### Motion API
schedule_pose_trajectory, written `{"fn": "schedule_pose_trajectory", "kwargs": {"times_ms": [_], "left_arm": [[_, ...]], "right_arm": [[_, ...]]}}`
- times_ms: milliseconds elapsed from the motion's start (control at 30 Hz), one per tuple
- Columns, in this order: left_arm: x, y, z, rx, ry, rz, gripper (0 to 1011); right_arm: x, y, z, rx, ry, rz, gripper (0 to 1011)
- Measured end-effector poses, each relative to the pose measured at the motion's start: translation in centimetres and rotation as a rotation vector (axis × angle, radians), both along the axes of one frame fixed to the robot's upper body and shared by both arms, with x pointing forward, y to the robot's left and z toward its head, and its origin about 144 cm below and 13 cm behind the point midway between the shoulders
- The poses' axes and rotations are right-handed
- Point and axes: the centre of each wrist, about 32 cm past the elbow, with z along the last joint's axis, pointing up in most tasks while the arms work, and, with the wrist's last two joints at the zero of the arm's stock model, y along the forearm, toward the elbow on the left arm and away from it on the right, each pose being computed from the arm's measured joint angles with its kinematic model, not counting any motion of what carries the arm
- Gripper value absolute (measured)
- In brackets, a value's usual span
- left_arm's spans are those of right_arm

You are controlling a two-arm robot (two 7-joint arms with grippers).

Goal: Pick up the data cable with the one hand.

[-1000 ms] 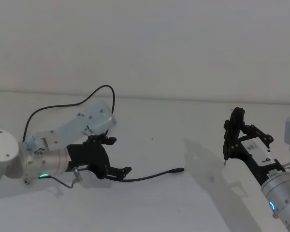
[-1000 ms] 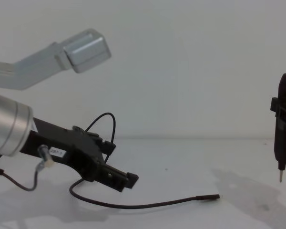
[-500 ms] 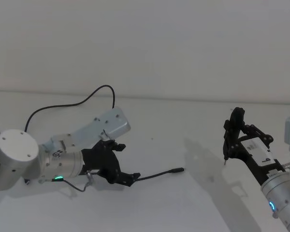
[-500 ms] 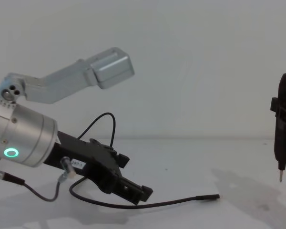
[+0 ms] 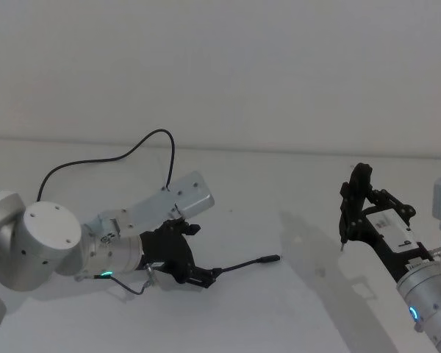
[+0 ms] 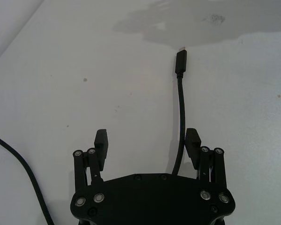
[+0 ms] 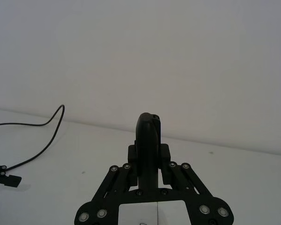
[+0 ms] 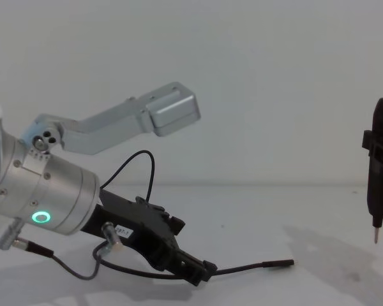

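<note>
Left pincer (image 5: 200, 278) stood open astride the cable (image 5: 244, 264). Cable end lay crosswise on tabletop (image 5: 279, 316), plug pointing right. Right pincer (image 5: 353, 208) clamped a tool (image 5: 361, 176).

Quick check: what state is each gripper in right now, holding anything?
Left gripper: open, the data cable lying between its fingers, not gripped.
Right gripper: shut on a black pen-like tool.

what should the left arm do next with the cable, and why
Probably keep lowering the left end effector, then close it: its open fingers straddle the data cable, which lies nearer one finger, and the chest view puts the tips still a little above the cable. The right end effector sits aside, holding a black tool.
</note>
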Motion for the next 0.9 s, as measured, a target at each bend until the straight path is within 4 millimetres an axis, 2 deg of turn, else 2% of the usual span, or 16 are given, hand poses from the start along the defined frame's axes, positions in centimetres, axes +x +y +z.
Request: {"fn": "schedule_pose_trajectory", "kwargs": {"times_ms": [800, 900], "left_arm": [[0.4, -1.4, -0.8, 0.031, 0.006, 0.015, 1000], [0.4, -1.5, -0.9, 0.033, 0.007, 0.016, 951]], "right_arm": [[0.0, 0.0, 0.0, 0.000, 0.000, 0.000, 268], [0.0, 0.0, 0.0, 0.000, 0.000, 0.000, 268]]}}
